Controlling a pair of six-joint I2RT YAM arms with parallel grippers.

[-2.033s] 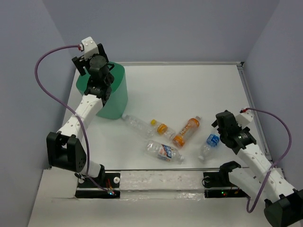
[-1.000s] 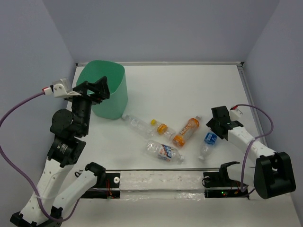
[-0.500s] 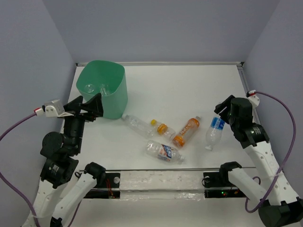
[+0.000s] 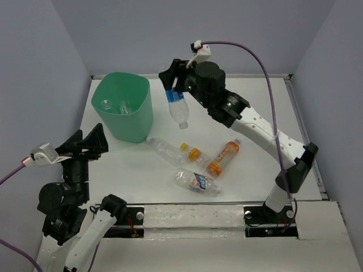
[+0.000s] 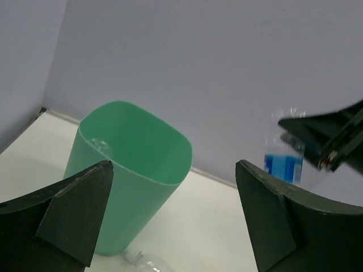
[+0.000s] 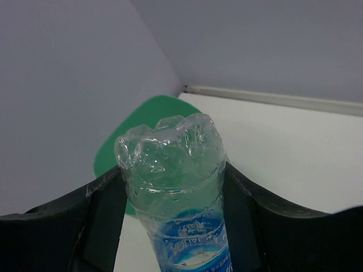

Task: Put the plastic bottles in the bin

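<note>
Plastic bottle with a blue label [image 4: 178,109] hangs cap-down, pinched at its base by the right gripper [image 4: 173,86], just beside the right rim of the mint-green plastic bin [image 4: 138,122], which stands near the white table's [image 4: 244,107] far-left corner with two clear bottles [image 4: 108,105] inside. A clear unlabelled bottle [image 4: 164,148], small yellow-capped bottle [image 4: 193,153], orange-labelled bottle [image 4: 222,157] and blue-and-white-labelled bottle [image 4: 195,181] lie mid-table towards the near edge. By the near-left corner, the left gripper [image 4: 91,141] hovers, fingers spread wide, empty.

The bin [image 4: 135,122] is smooth, faintly glossy plastic. The bottle [image 6: 173,170] near it is clear, dimpled plastic with a shiny label. The table [image 4: 130,170] looks matt.
</note>
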